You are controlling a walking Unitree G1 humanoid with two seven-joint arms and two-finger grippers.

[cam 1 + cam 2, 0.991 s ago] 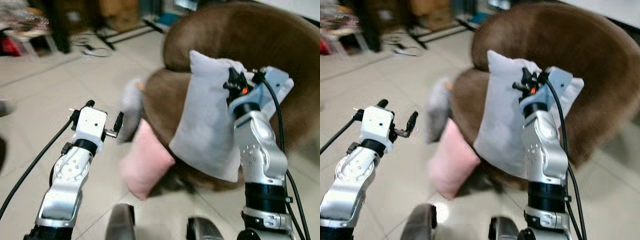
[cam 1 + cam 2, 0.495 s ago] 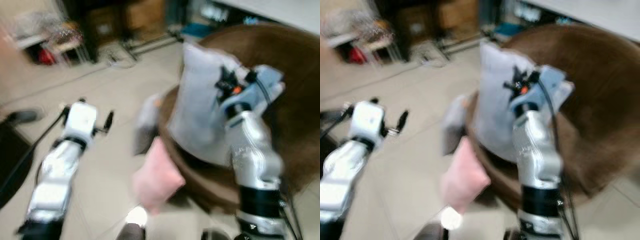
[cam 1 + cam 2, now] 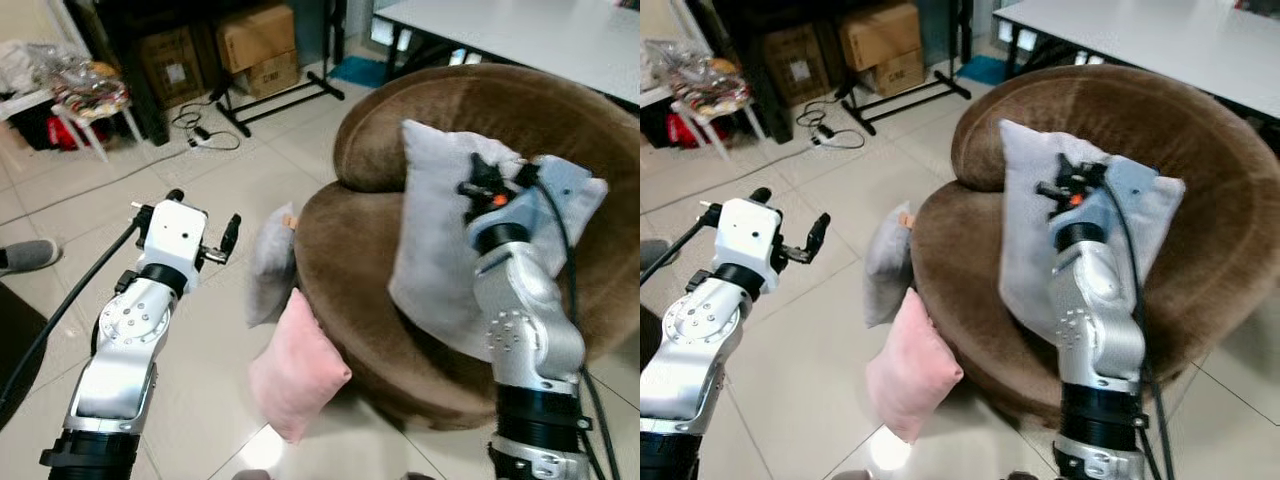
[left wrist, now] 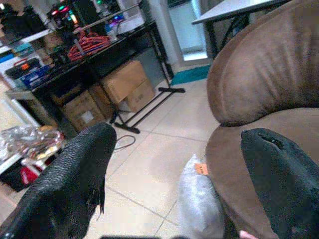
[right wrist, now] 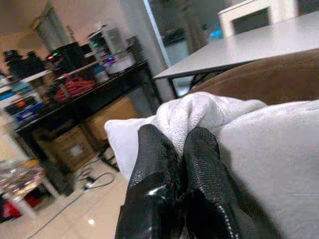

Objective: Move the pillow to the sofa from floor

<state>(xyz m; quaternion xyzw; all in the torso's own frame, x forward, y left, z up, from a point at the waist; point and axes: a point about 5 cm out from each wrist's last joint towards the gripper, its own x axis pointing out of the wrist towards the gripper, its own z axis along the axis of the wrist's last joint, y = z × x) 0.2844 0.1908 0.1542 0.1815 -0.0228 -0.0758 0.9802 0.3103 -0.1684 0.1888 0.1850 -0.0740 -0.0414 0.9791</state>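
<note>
A light grey pillow stands tilted over the seat of the round brown sofa. My right gripper is shut on a bunched fold near the pillow's top edge. In the right wrist view both fingers pinch the white fabric. My left gripper is open and holds nothing. It hovers above the floor to the left of the sofa, with its wide-spread fingers framing the sofa's side.
A small grey pillow and a pink pillow lean against the sofa's front on the tiled floor. Cardboard boxes, a black stand and cables lie behind. A white table is at back right and a shoe at far left.
The camera has shifted and the blur has cleared. My right gripper still grips the grey pillow at the sofa. The left arm has moved up.
</note>
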